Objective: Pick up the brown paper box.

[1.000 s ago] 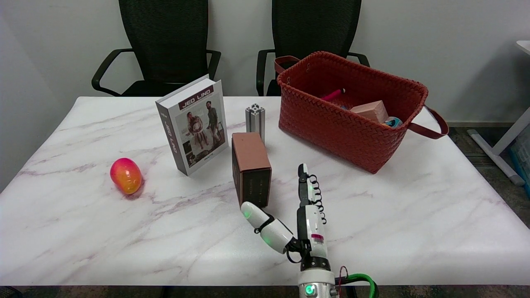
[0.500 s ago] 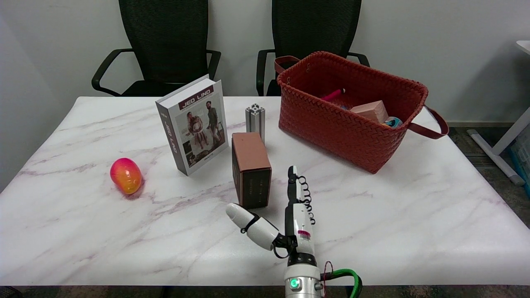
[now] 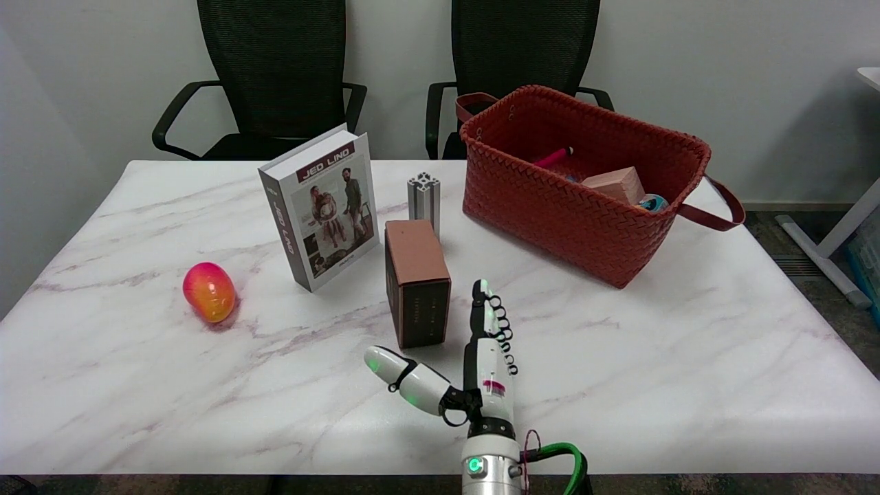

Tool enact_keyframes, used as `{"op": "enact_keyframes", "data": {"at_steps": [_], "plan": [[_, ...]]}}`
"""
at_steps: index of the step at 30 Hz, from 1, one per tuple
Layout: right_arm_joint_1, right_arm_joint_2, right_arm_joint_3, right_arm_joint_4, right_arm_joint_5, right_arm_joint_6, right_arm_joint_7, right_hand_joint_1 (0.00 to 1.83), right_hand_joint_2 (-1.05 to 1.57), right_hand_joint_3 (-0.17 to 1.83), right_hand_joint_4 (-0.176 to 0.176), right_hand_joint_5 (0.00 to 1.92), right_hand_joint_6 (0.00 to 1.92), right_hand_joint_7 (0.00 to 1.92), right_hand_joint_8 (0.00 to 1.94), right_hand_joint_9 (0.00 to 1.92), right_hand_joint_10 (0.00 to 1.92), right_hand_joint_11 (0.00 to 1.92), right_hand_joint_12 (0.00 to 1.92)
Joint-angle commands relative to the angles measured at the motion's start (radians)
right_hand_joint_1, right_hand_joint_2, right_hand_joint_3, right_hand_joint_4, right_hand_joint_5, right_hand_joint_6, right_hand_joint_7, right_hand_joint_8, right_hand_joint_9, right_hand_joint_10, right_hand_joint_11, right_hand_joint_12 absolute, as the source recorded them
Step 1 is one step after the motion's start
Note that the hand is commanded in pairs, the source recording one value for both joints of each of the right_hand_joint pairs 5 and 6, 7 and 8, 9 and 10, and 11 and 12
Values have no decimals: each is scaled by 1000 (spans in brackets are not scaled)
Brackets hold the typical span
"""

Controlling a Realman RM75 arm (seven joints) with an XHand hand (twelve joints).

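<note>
Right hand (image 3: 474, 368) is held spread and empty just near-side and right of the brown paper box (image 3: 416, 291).

Nothing is gripped: the thumb is splayed out to the left, its tip below the box's near face, while the fingers (image 3: 483, 309) are extended edge-on toward the far side, just beside the box's right face but apart from it. The box is stood upright on the marble table (image 3: 687, 344), between the standing book (image 3: 323, 206) and the woven basket (image 3: 584, 185), with a short aluminium profile (image 3: 423, 194) just behind it. Its top runs long from near to far, so the narrow width is presented across the open span; the box lies ahead and slightly left, and a short advance leftward and forward is judged necessary before closing.
</note>
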Motion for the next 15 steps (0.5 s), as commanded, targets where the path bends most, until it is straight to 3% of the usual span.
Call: {"op": "enact_keyframes", "data": {"at_steps": [1, 15], "plan": [[24, -24, 29, -12, 40, -8, -62, 803, 534, -175, 0, 0, 0, 0, 0, 0, 0, 0, 0], [59, -36, 38, -17, 68, -15, -56, 749, 545, -175, 0, 0, 0, 0, 0, 0, 0, 0, 0]]}}
